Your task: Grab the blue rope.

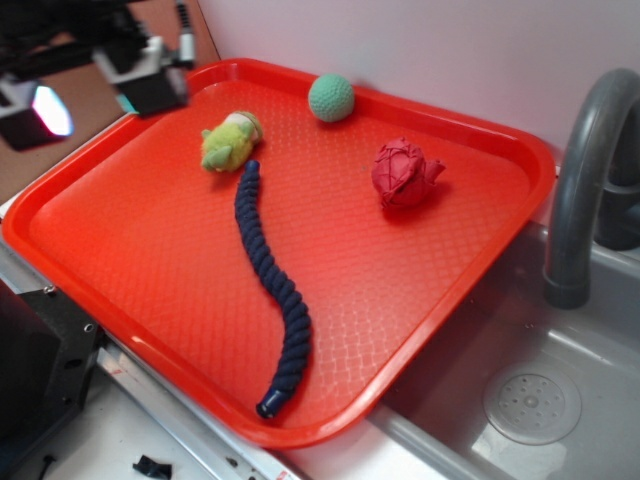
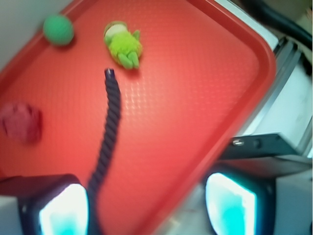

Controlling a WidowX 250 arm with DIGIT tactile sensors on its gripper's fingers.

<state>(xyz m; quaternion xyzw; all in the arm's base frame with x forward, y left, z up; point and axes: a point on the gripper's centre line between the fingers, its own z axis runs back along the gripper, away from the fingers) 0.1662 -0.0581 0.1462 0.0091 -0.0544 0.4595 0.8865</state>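
No text, label, brand, number or sign can be read in either view: the red tray [image 1: 120, 200], the blue rope [image 1: 270, 280] and the toys carry no legible markings, and the wrist view is blurred.

The blue rope [image 1: 268, 277] [image 2: 108, 125] is a thick, dark navy twisted cord lying flat in a gentle S-curve. In the exterior view it runs from about 12 o'clock down to 6 o'clock, where its glossy capped end rests. Nothing grips it; it lies free along its whole length.
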